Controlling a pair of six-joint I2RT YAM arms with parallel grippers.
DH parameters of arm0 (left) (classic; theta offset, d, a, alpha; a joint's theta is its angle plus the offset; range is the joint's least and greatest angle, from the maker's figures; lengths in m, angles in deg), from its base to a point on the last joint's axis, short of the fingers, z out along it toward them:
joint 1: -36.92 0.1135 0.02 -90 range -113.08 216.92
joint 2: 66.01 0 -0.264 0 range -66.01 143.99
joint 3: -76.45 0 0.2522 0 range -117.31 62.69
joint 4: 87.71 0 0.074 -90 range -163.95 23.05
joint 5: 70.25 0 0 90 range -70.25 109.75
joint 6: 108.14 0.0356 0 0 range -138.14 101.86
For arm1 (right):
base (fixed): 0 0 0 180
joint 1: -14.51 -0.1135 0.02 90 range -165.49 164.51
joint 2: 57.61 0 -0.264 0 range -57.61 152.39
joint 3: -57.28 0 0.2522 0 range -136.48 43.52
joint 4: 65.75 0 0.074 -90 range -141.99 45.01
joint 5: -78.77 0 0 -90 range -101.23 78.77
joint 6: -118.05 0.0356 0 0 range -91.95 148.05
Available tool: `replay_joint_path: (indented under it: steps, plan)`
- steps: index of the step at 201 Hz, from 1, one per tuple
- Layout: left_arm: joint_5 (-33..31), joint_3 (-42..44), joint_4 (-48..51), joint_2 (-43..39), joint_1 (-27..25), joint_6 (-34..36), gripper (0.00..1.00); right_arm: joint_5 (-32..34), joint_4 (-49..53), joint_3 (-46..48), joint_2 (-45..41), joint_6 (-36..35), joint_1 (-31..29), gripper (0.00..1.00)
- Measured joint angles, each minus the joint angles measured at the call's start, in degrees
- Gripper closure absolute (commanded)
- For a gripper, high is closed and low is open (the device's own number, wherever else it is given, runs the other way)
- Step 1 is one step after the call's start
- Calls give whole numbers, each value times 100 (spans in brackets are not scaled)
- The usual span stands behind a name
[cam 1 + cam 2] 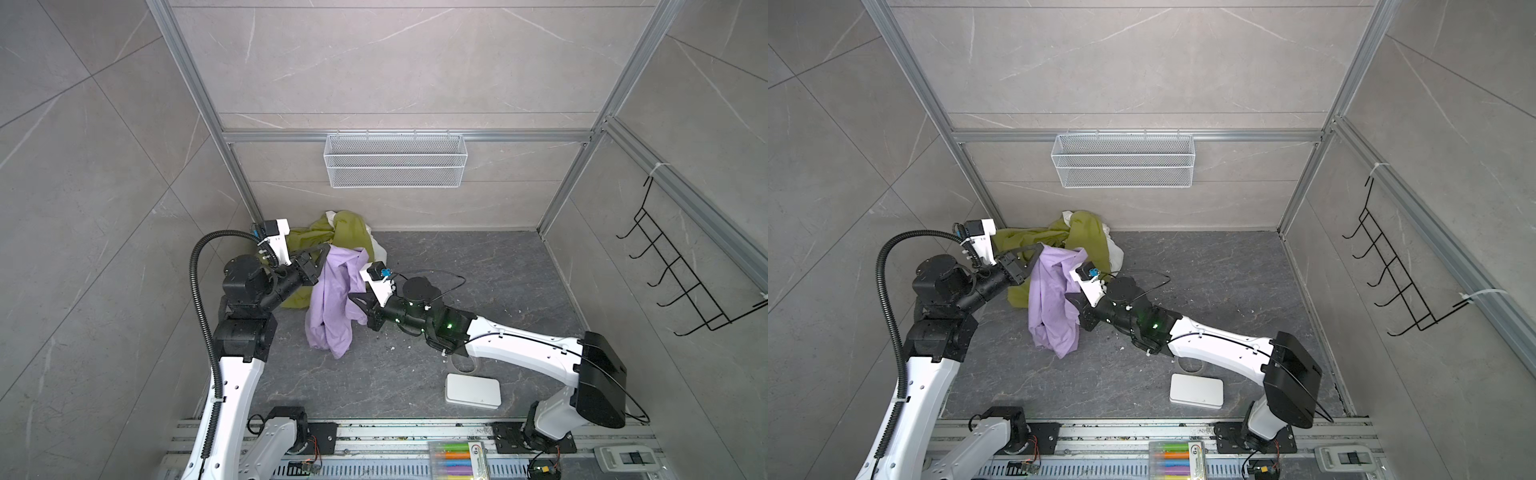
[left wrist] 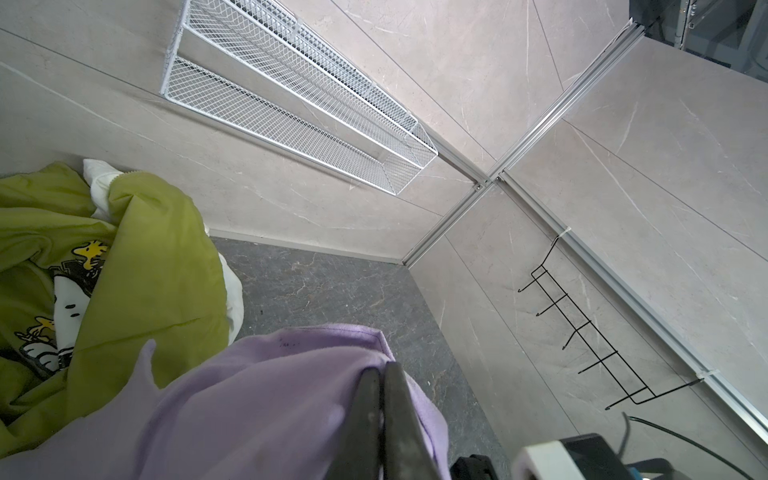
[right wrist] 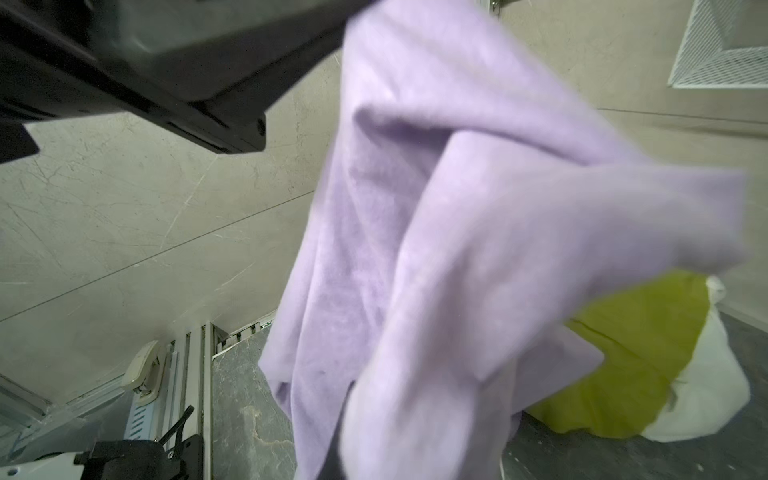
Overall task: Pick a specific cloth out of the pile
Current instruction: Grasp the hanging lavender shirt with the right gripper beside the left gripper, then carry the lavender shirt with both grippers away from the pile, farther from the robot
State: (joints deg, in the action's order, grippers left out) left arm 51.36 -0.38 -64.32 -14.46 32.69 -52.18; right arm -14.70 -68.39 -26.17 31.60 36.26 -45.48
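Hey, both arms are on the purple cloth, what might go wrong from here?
One: the fingers of the left gripper pinch only an edge of the cloth, so a pull may slip it free. Two: the cloth hangs right beside the pile, so moving it may snag green fabric. Three: the cloth drapes over the right gripper and fills the right wrist view, so its grip is hard to check.

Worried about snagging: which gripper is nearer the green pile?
Left. The left gripper holds the cloth right by the pile; the right gripper sits farther out, beside the cloth.
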Motion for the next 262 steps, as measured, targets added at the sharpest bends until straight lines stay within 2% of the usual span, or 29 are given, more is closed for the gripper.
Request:
replay_joint_path:
  steps: [74,113,178,262]
  plan:
    - [-184,-2,2,151,-595,173,100,767,1054,-85,-1329,-555,0,100]
    - [-337,-94,11,323,-964,225,100,1207,1620,-428,-1556,-896,0,100]
    - [-713,-511,13,479,-1679,393,100,1840,1980,-863,-1703,-1478,50,100]
    - [-1169,-1360,-507,1523,-2487,472,100,1742,2046,-1292,-1687,-1274,1130,100]
